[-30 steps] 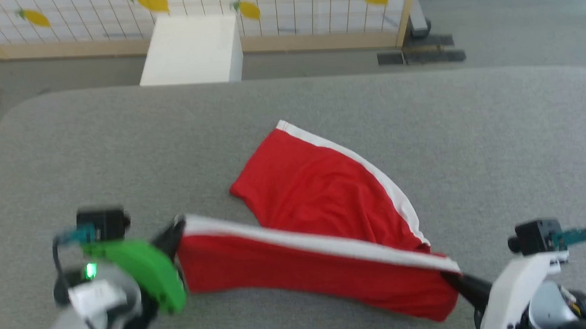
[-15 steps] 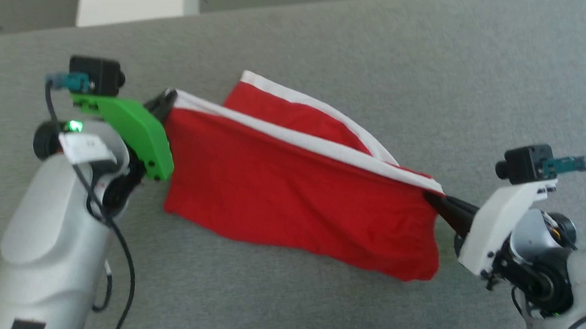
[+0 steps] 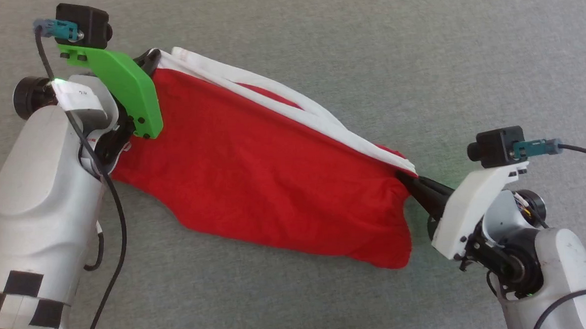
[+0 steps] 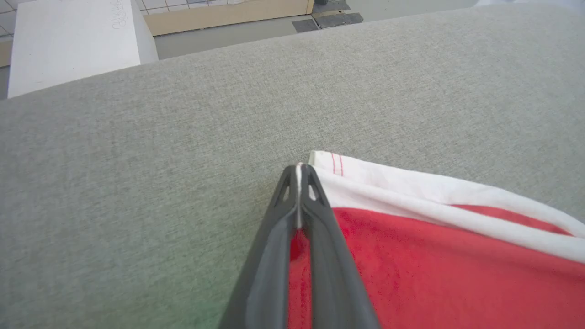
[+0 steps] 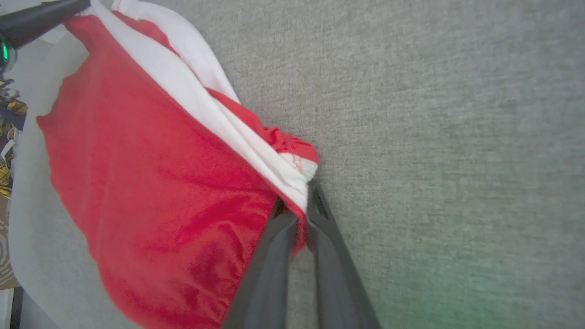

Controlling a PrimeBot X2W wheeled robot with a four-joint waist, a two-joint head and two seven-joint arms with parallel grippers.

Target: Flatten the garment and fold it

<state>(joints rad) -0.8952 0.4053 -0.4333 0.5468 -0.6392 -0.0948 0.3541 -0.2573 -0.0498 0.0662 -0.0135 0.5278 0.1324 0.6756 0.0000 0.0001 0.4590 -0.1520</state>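
- Head cam has tilted down since 1 s ago. The whole view has shifted, and the grippers and garment have moved too.
- garment (image 3: pixel 254 176): stretched between both grippers over the grey surface (image 3: pixel 417 55), running upper left to lower right in the head view.
- Chg vs. earlier: the far leg then lay well beyond the held white-striped edge. That edge now sits almost on the far white stripe, w/ only a thin red sliver between the 2 bands.
- left gripper (image 3: pixel 153 56): fingers pressed together on the white-trimmed corner at the garment's left end. Same hold as before.
- right gripper (image 3: pixel 406 178): fingers narrow, pinching the bunched white/red corner at the right end. Hold unchanged.
- Hidden: far layer mostly covered by the near red panel. Garment's lower-left edge passes behind the green bracket (image 3: pixel 131 92) on the left arm.
- Cannot tell whether the lower red edge rests on the surface or hangs clear of it.
- Waistband cannot be made out.
- Both forearms cut off at the bottom edge of the head view.
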